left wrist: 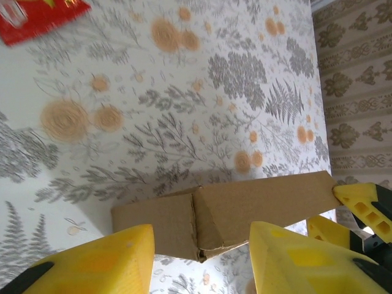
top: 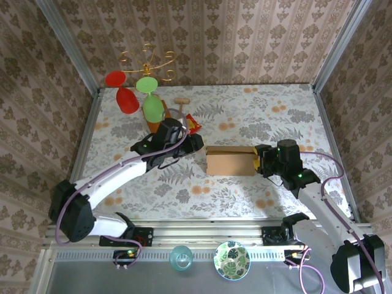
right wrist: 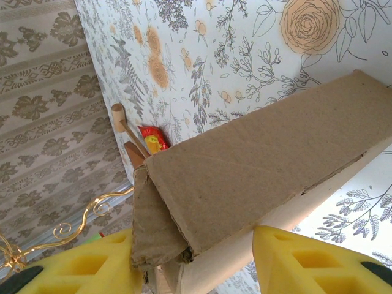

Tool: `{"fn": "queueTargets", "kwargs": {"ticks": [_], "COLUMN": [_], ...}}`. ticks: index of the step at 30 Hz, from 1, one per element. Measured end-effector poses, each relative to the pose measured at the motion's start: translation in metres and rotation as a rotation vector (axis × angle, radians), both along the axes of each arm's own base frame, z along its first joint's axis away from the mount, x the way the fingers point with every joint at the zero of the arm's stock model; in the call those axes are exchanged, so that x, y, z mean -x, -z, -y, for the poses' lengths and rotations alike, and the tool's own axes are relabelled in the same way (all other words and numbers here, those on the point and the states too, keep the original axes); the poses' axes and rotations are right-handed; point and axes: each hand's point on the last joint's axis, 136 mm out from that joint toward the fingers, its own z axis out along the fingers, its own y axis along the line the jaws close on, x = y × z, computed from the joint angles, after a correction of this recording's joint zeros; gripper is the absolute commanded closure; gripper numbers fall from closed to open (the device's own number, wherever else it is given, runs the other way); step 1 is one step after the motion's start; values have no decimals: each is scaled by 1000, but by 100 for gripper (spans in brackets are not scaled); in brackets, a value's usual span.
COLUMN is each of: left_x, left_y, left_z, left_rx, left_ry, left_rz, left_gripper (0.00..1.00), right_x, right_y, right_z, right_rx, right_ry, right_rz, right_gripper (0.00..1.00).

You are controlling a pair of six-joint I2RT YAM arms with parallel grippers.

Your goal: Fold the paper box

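Blocky yellow right fingers (right wrist: 306,260) flank the matte brown paper box (right wrist: 257,165).

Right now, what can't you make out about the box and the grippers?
Right wrist view: whether the right gripper pinches the paper box; the bottom edge cuts off the contact.
Top view: the fingertips of the left gripper, hidden under its own wrist.
Left wrist view: the red packet's print, blurred and cut by the top edge.

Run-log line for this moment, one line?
brown cardboard paper box: partly folded; left gripper: open, at left end; right gripper: straddles right end, grip unclear
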Motion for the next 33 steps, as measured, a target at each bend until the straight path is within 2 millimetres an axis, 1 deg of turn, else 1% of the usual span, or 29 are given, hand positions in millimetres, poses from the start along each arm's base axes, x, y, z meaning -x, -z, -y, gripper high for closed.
{"fn": "queueTargets", "kwargs": {"ticks": [3, 6, 17, 21, 23, 26, 30, 33], "left_x": [1, 4, 13, 13, 12, 12, 13, 14], "left_y": [12, 22, 35, 38, 40, 41, 41, 41], "left_z": [11, 15, 20, 22, 23, 25, 27, 28], "left_rx": [34, 52, 115, 128, 131, 138, 146, 145], "left_ry": [16, 24, 31, 31, 34, 39, 45, 49], "left_rz": [-55, -101, -155, -162, -164, -164, -158, -156], "left_gripper": [54, 55, 62, 68, 72, 75, 76, 76], "right_x": [0, 0, 0, 0, 0, 1, 7, 10], "right_y": [0, 0, 3, 3, 4, 5, 7, 4], "right_z": [0, 0, 0, 0, 0, 1, 5, 11], "right_rx": [2, 2, 7, 8, 7, 15, 47, 70], "right_ry": [-2, -2, -3, -4, -5, -9, -29, -34], "right_rz": [1, 1, -7, -9, -10, -17, -36, -52], "right_gripper": [50, 50, 50, 50, 48, 42, 37, 35]}}
